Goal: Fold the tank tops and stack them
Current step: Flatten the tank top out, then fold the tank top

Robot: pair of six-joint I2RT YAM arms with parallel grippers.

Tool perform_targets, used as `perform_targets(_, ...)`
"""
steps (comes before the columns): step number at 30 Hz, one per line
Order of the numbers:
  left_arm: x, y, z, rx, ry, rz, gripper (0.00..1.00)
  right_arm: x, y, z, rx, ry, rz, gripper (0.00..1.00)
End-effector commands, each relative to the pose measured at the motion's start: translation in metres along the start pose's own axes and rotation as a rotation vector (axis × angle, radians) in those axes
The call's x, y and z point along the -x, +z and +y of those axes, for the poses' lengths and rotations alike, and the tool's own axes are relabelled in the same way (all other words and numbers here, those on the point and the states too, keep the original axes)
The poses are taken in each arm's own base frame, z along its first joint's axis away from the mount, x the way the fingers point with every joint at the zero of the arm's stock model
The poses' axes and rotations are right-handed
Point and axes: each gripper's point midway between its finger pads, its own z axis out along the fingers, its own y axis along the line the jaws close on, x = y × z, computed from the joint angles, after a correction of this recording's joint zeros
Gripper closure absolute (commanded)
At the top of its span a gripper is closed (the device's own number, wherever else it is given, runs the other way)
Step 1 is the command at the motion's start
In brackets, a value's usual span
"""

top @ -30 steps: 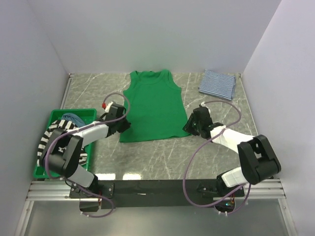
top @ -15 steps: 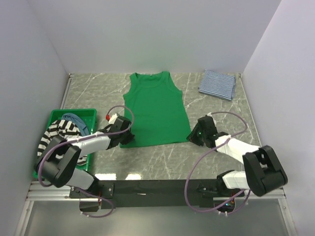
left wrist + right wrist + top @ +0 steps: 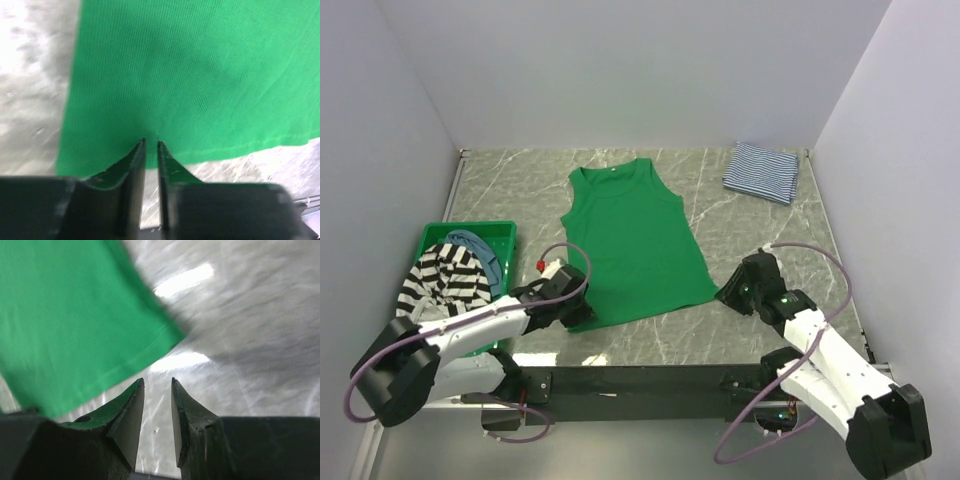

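marble table (image 3: pixel 650 342): left claw (image 3: pixel 151 143), right claw (image 3: pixel 157 380) barely parted, empty.

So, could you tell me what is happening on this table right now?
Two robot arms are working on a green tank top spread flat on the table. The left end effector is at its hem by the near-left corner, jaws narrowly parted. The right end effector hovers just off the near-right corner, open and empty. A thin-striped top lies folded at the far right, and a bold striped top sits in the green bin.
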Motion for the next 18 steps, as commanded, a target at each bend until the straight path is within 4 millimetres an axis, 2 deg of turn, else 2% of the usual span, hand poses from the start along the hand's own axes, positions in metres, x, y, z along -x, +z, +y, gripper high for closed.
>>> perform_targets(1, 0.021, -0.028, -0.024, -0.036, -0.008, -0.061, 0.76, 0.007, -0.020, 0.037, 0.073, -0.115, -0.029, 0.64)
perform_targets(2, 0.040, -0.033, -0.028, -0.029, 0.006, -0.130, 0.69, 0.008, -0.022, 0.047, 0.066, -0.136, -0.064, 0.64)
perform_targets(3, 0.054, -0.040, -0.032, -0.028, 0.001, -0.171, 0.64, -0.004, -0.028, 0.074, 0.110, -0.207, -0.043, 0.64)
perform_targets(4, 0.074, -0.051, -0.048, -0.056, -0.017, -0.216, 0.59, -0.011, -0.030, 0.087, 0.125, -0.235, -0.035, 0.64)
perform_targets(5, 0.106, -0.054, -0.044, -0.045, -0.043, -0.273, 0.52, -0.011, -0.030, 0.099, 0.127, -0.241, -0.050, 0.64)
perform_targets(6, 0.123, -0.058, -0.048, -0.055, -0.059, -0.293, 0.50, -0.030, -0.026, 0.111, 0.126, -0.305, -0.012, 0.64)
perform_targets(7, 0.160, -0.062, -0.047, -0.030, -0.095, -0.358, 0.50, -0.030, -0.032, 0.136, 0.166, -0.313, -0.023, 0.64)
perform_targets(9, 0.195, -0.066, -0.043, 0.017, -0.128, -0.429, 0.49, -0.041, -0.029, 0.174, 0.207, -0.348, -0.007, 0.65)
perform_targets(10, 0.223, -0.066, -0.043, 0.044, -0.147, -0.465, 0.49, -0.056, -0.032, 0.190, 0.241, -0.389, 0.013, 0.65)
perform_targets(11, 0.238, -0.065, -0.043, 0.058, -0.159, -0.486, 0.49, -0.065, -0.032, 0.205, 0.261, -0.413, 0.022, 0.65)
perform_targets(12, 0.249, -0.063, -0.045, 0.055, -0.163, -0.494, 0.49, -0.074, -0.027, 0.228, 0.271, -0.436, 0.039, 0.66)
perform_targets(13, 0.269, -0.056, -0.043, 0.080, -0.163, -0.502, 0.50, -0.091, -0.027, 0.239, 0.287, -0.486, 0.061, 0.66)
perform_targets(14, 0.280, -0.051, -0.046, 0.077, -0.160, -0.506, 0.51, -0.100, -0.025, 0.248, 0.284, -0.511, 0.072, 0.66)
perform_targets(15, 0.284, -0.030, -0.040, 0.107, -0.146, -0.464, 0.52, -0.109, -0.015, 0.266, 0.278, -0.532, 0.082, 0.66)
perform_targets(16, 0.298, -0.029, -0.049, 0.085, -0.126, -0.455, 0.57, -0.120, -0.013, 0.273, 0.280, -0.561, 0.100, 0.66)
perform_targets(17, 0.302, -0.021, -0.047, 0.099, -0.124, -0.440, 0.58, -0.132, -0.011, 0.278, 0.282, -0.583, 0.122, 0.67)
perform_targets(18, 0.305, -0.013, -0.048, 0.097, -0.114, -0.422, 0.58, -0.143, -0.001, 0.288, 0.275, -0.603, 0.134, 0.67)
